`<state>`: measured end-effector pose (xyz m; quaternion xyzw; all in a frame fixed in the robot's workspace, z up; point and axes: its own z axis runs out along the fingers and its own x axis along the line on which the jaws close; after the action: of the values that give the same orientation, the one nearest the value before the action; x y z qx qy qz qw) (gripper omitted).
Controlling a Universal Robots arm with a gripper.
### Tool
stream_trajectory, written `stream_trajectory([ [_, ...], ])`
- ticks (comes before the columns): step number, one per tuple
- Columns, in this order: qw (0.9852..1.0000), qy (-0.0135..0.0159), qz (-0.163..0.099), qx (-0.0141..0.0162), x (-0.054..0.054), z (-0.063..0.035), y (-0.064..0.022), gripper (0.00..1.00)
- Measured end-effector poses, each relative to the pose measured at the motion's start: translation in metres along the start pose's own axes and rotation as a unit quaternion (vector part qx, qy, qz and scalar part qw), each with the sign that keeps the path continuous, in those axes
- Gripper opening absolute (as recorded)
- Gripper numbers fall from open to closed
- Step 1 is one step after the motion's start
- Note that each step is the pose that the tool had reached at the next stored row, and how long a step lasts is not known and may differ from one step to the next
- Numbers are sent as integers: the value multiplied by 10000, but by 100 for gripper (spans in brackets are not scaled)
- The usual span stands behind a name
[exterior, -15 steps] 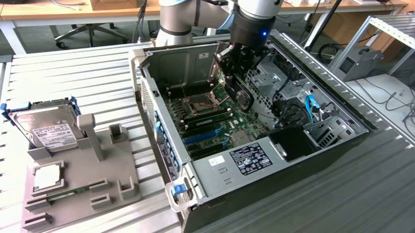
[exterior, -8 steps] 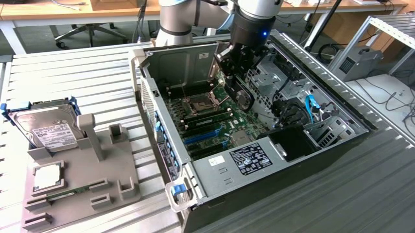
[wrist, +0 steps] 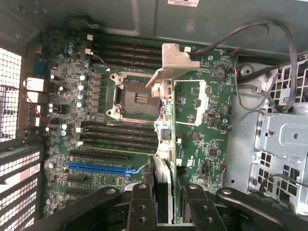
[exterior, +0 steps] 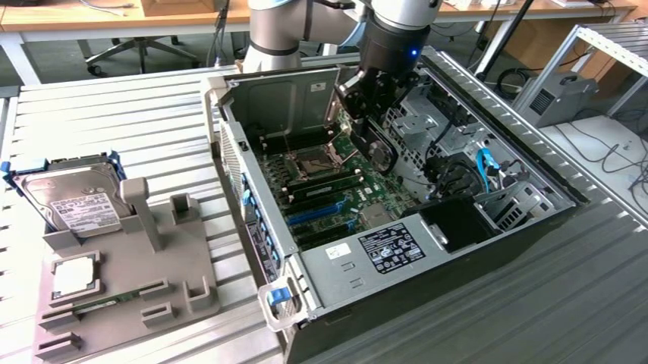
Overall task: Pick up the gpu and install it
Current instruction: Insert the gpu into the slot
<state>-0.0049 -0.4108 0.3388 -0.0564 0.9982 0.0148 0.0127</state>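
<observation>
One arm is shown with its gripper (exterior: 366,114) lowered into an open computer case (exterior: 228,152).

Exterior view: the gpu (exterior: 379,152) is held edge-down between the partly closed jaws, over the motherboard (exterior: 335,193). It hangs between the processor socket (exterior: 303,161) and the drive cage (exterior: 426,129). Whether the card touches the board cannot be told. A power supply (exterior: 390,246) lies at the near end of the case. On the exterior view's left, well apart from the case, a hard drive (exterior: 71,201) stands in a grey fixture (exterior: 152,280).

Wrist view: the gripper (wrist: 166,192) is seen clamped on both faces of the gpu (wrist: 162,144), whose silver bracket (wrist: 172,62) points away from the camera. The processor socket (wrist: 132,98) lies just beside the card on one side. Long dark slots and a blue slot (wrist: 98,168) lie on that same side. Grey cables (wrist: 269,38) loop near the bracket, above the drive cage (wrist: 284,139).
</observation>
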Motion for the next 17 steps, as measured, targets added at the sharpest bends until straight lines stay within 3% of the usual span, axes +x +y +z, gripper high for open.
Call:
stream_trajectory([
  [17,9996,8,-275,-7,0,0,0,29],
])
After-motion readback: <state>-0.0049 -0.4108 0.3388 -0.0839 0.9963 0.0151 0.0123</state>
